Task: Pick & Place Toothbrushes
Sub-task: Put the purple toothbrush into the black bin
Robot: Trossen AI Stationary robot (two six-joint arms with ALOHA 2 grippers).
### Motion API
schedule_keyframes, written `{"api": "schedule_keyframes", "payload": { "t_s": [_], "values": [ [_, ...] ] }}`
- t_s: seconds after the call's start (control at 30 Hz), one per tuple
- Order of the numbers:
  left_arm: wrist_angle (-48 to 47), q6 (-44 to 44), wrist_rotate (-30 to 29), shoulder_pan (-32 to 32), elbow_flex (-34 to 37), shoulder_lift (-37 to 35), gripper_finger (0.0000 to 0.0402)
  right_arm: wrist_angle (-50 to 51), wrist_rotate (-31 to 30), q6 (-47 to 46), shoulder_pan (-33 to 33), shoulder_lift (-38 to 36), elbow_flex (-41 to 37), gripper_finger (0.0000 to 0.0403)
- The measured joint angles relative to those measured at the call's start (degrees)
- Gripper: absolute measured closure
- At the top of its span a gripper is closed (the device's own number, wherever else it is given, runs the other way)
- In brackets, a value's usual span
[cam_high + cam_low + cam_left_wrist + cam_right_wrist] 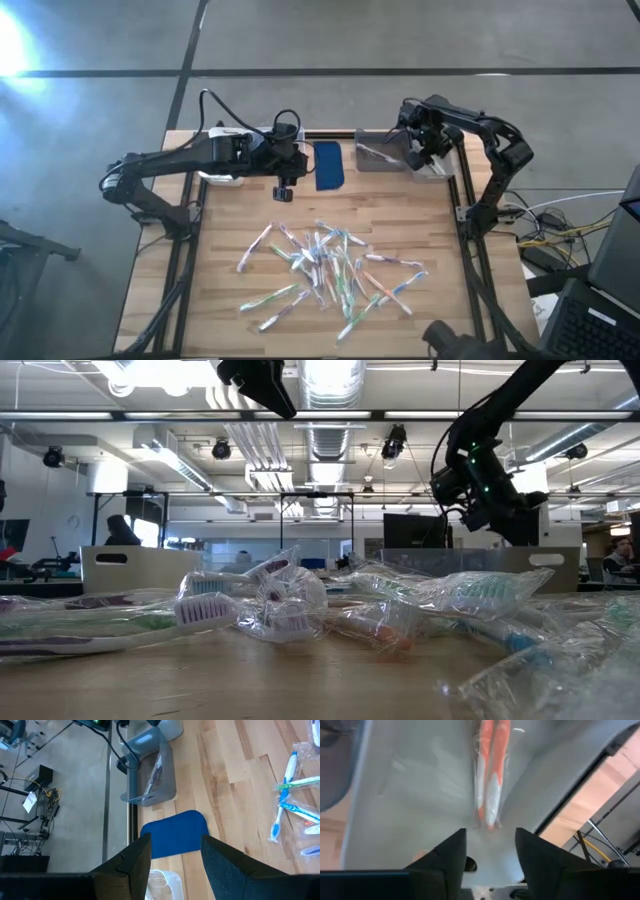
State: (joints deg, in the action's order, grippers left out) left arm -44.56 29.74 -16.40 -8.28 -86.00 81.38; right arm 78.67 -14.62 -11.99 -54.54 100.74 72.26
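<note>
Pale wood-plank table [420, 215] with dark metal edge rails. Toothbrushes [330, 270] lie in a loose scatter mid-table: thin white or clear sticks with blue, green and pink accents, each in crinkly clear wrap. An orange-and-white wrapped toothbrush [489, 775] lies in the smooth grey bin [385, 155] at the far edge. Right hand [489, 847] is over that bin, fingers spread, empty. Left hand [175, 857] is high above the table, left of the flat dark blue pad [329, 165], fingers spread, empty.
</note>
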Motion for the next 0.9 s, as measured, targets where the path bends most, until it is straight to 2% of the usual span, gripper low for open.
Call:
{"api": "schedule_keyframes", "payload": {
  "t_s": [0.13,0.3,0.57,0.9],
  "values": [
    [-0.02,0.00,0.00,0.01,0.07,0.00,0.0227,0.58,0.09,0.43,0.00,-3.62,2.43,0.0206],
    [-0.02,0.02,0.00,0.01,0.07,0.00,0.0227,-0.54,0.13,1.23,0.22,-10.71,6.51,0.0197],
    [-0.02,0.02,0.00,0.01,0.09,0.00,0.0227,-9.47,1.12,4.22,1.18,-21.64,11.58,0.0229],
    [-0.02,0.02,0.00,0.01,0.09,0.00,0.0227,-10.75,1.79,4.18,1.18,-31.43,17.14,0.0269]
  ]
}}
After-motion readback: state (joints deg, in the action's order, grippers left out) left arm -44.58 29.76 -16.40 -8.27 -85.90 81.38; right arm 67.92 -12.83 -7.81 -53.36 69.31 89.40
